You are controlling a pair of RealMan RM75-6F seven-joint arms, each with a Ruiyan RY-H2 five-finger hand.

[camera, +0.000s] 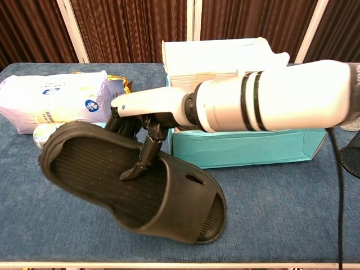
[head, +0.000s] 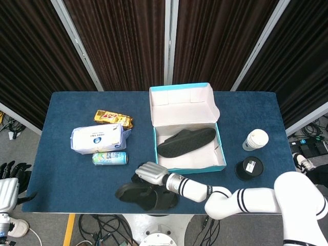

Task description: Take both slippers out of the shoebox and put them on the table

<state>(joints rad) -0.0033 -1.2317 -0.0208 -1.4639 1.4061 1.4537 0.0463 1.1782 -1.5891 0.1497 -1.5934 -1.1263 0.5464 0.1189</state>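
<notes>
One slipper of the pair is out of the shoebox; the other is not. Reading from the left: the left hand (head: pixel 11 174) shows at the 8 o'clock edge of the head view, off the table (head: pixel 61 179), away from the work; whether its fingers are spread or curled cannot be told at this size, and nothing is seen in them. Near 9 o'clock on the cloth lie a white tissue pack (head: pixel 97 139), a gold snack packet (head: pixel 113 118) behind it and a drink can (head: pixel 109 158) in front.

At 6 o'clock, close to the front edge, the right hand (head: pixel 149 173) grasps the black slipper (camera: pixel 135 185) by its side edge, fingers reaching down inside the footbed. In the chest view the toe end seems to rest on the cloth while the heel is raised and tilted; actual contact cannot be confirmed.

At the centre stands the shoebox (head: pixel 221 154), lid folded back toward 12 o'clock, with the second slipper (head: pixel 185 141) lying diagonally inside. At 3 o'clock are a paper cup (head: pixel 255 139) and a dark round container (head: pixel 248 167).

Judged progress: about halfway. Remaining: lay the held slipper flat, let go, then lift out and place the second.
</notes>
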